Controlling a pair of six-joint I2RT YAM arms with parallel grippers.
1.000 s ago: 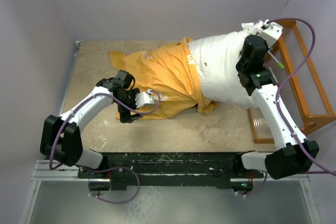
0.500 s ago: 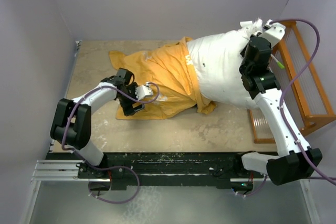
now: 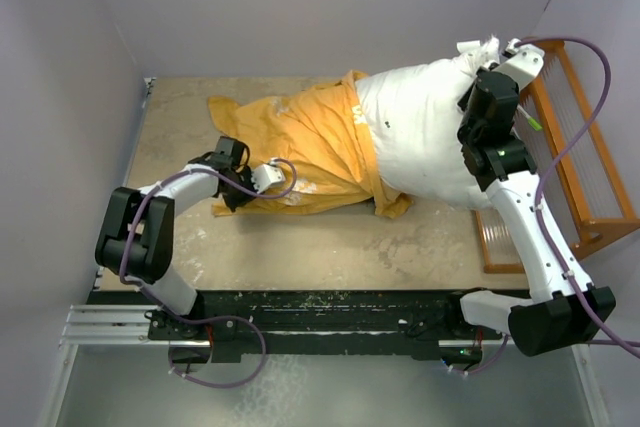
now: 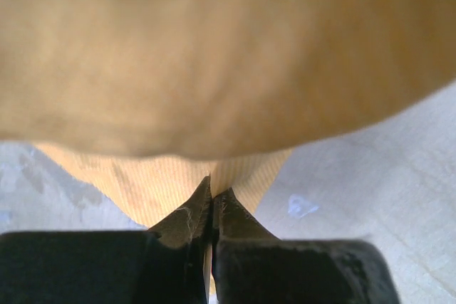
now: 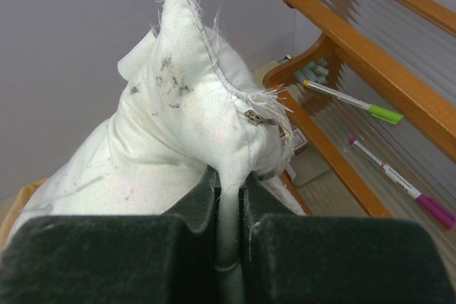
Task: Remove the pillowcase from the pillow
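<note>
mid-peel: left gripper (image 4: 212,203) clamps the pillowcase (image 3: 310,137) hem, right gripper (image 5: 228,184) pinches the pillow (image 3: 420,137) corner; next likely needs a steady leftward pull.

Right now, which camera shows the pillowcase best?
Top external: it shows the whole pillowcase, orange side out, partly covering the pillow. Left wrist gives only a blurred orange close-up with the left fingers pinching its edge. Right wrist catches just a sliver at lower left.
</note>
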